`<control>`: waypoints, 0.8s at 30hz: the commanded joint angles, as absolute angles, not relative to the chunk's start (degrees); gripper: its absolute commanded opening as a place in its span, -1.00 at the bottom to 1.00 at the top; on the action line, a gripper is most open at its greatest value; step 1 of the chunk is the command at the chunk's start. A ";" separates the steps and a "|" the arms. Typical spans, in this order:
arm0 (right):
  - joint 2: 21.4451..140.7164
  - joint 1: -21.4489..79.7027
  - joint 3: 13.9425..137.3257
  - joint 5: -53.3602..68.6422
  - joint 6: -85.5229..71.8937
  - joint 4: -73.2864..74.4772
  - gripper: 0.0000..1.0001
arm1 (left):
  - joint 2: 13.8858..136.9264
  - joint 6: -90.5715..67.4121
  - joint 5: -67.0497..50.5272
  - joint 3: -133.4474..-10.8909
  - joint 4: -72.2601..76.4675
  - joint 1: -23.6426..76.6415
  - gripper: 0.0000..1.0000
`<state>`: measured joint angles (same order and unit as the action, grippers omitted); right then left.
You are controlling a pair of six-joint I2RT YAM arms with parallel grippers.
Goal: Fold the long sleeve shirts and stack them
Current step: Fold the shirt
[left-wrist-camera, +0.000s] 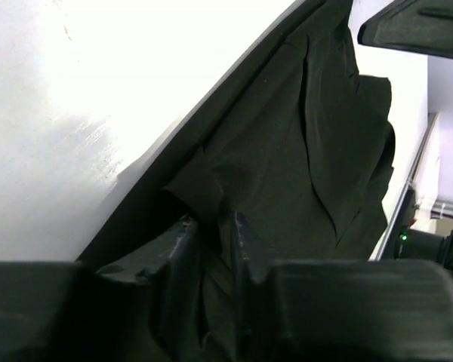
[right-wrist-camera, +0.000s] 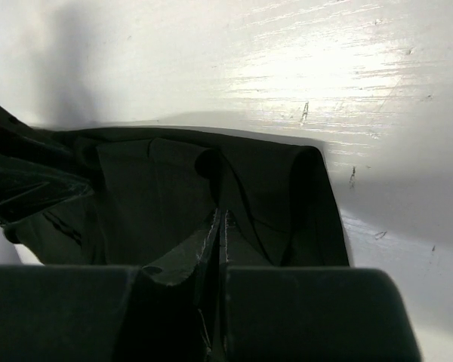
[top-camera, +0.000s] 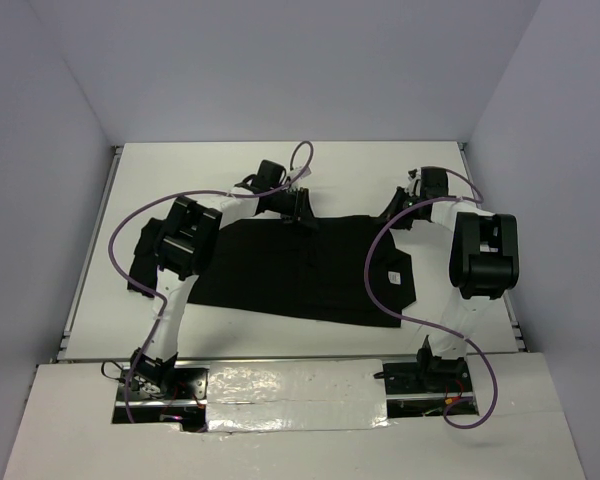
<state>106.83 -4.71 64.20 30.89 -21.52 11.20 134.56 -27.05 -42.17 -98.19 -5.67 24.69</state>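
Where the right arm ends: the right gripper (right-wrist-camera: pixel 220 220) is seen pressed together, and a raised fold of the black soft-fabric long-sleeved shirt (top-camera: pixel 300 272) is pinched at its tips.
Right gripper's place: it is set low at the far right corner of the shirt, as seen from above.
Cloth at the right gripper: the fabric is drawn up into soft ridges that run towards the fingertips, and its rounded edge is laid on the white tabletop (top-camera: pixel 280 170).
Left gripper (left-wrist-camera: pixel 211 226): its fingers are held slightly apart with a ridge of the shirt's cloth between them. Whether that cloth is gripped cannot be told.
Left gripper's place: it is lowered onto the far edge of the shirt, near the middle of that edge.
Shirt: it is spread mostly flat on the tabletop between the two arms, with creases shown in the left wrist view.
Small white tag (top-camera: pixel 390 275): it is shown on a flap of the shirt at its right side.
Purple cables (top-camera: pixel 130 230): they are looped along both arms.
Pale walls (top-camera: pixel 280 70): the tabletop is enclosed by them on three sides.
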 commanded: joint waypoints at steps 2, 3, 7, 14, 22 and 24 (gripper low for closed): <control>104.33 -4.40 66.45 31.90 -19.16 12.82 -0.77 | 133.51 -25.14 -43.07 -98.26 -5.97 25.14 -0.08; 103.28 -4.22 66.36 31.64 -18.81 13.53 -0.69 | 133.42 -24.88 -42.98 -98.44 -6.24 25.14 -0.01; 97.23 -2.73 62.86 28.40 -17.40 14.33 -0.25 | 132.28 -21.72 -41.49 -100.54 -8.96 25.14 0.19; 88.51 -1.41 59.41 22.86 -17.49 20.20 -0.07 | 129.29 -11.96 -36.22 -105.73 -17.57 25.75 0.54; 79.82 -3.16 54.41 16.19 -24.43 28.90 -0.01 | 122.01 -0.89 -31.39 -109.87 -33.81 19.71 0.61; 75.53 -3.69 52.22 13.99 -26.35 30.93 0.00 | 118.68 2.98 -30.33 -108.55 -36.46 14.45 0.62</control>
<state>82.30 -2.50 54.30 19.09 -22.52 25.36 126.41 -4.29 -33.17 -107.66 -28.86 22.13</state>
